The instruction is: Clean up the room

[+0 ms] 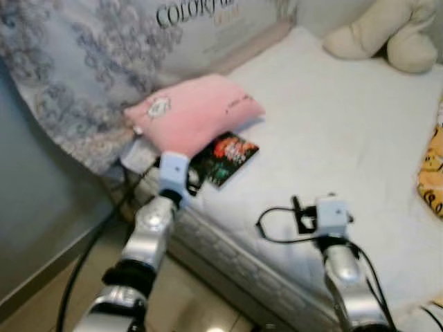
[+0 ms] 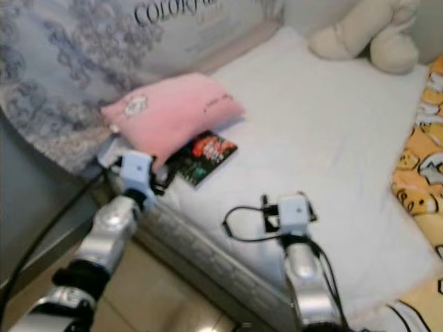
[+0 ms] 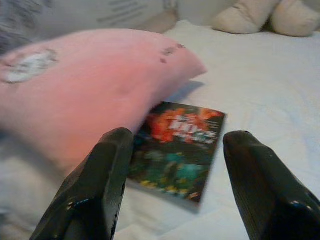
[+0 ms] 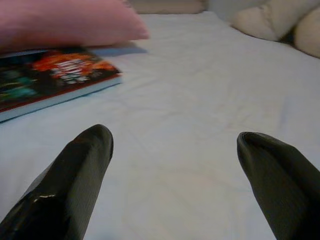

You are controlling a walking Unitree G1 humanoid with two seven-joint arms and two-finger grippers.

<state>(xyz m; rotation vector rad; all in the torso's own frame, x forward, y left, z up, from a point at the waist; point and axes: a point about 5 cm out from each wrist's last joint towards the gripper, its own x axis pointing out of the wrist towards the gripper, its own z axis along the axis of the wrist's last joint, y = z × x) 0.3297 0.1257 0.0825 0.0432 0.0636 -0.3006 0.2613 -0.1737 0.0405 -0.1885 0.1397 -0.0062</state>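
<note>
left hand (image 3: pixel 172 190), fingers spread and empty, faces the book (image 3: pixel 177 145) lying flat on the bed (image 1: pixel 346 138), half tucked under the pink pillow (image 1: pixel 194 114). right hand (image 4: pixel 175 185), also spread, is farther from the book.

The large patterned pillow (image 1: pixel 104 62) behind the pink pillow (image 1: pixel 197 111) carried dark capital letters that read "COLOR", with further letters cut off by the picture's top edge. The pink pillow bore small dark writing too blurred to read. The book (image 1: pixel 225 158) beside the pink pillow showed a cover title, also unreadable.
</note>
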